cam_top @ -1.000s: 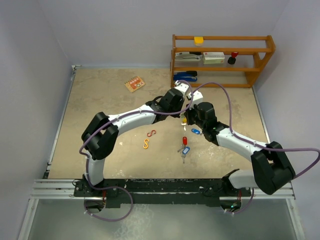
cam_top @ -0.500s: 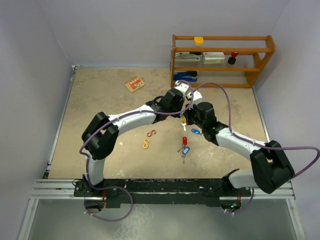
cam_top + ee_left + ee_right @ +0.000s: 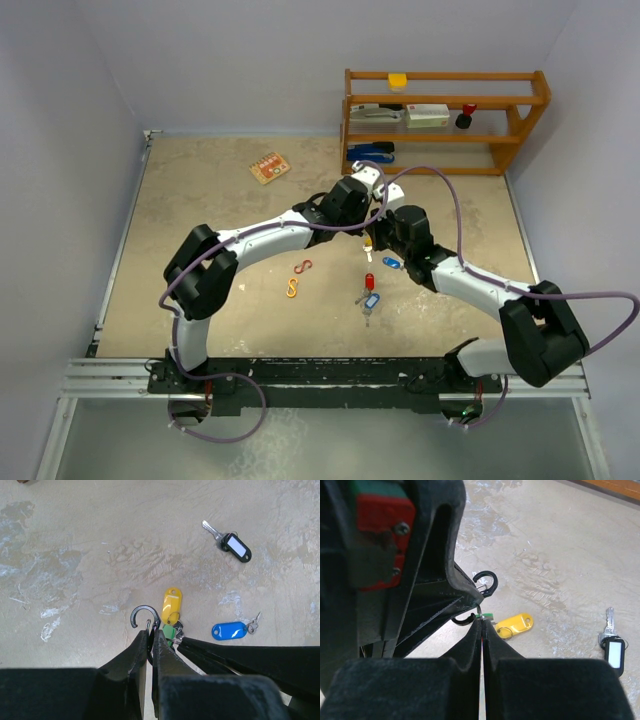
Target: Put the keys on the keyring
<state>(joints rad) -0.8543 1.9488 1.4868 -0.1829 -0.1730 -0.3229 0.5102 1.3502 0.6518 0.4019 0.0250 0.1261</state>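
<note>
My left gripper (image 3: 151, 632) is shut on a black hook-shaped keyring (image 3: 145, 615), held well above the table. A yellow-tagged key (image 3: 171, 600) lies on the table beneath it. My right gripper (image 3: 481, 621) is shut on the thin wire ring of a green-tagged key (image 3: 487, 615), pressed up against the keyring (image 3: 487, 582) at the left fingers. The two grippers meet tip to tip in the top view (image 3: 370, 232). Loose on the table are a blue-tagged key (image 3: 229, 630) and a black-framed white-tagged key (image 3: 235, 546). A red-tagged key (image 3: 369, 281) and another blue-tagged one (image 3: 371, 300) lie nearer the bases.
An orange S-clip (image 3: 303, 266) and a yellow S-clip (image 3: 292, 288) lie left of the keys. A wooden shelf (image 3: 445, 120) with small items stands at the back right. A small orange card (image 3: 269, 167) lies at the back.
</note>
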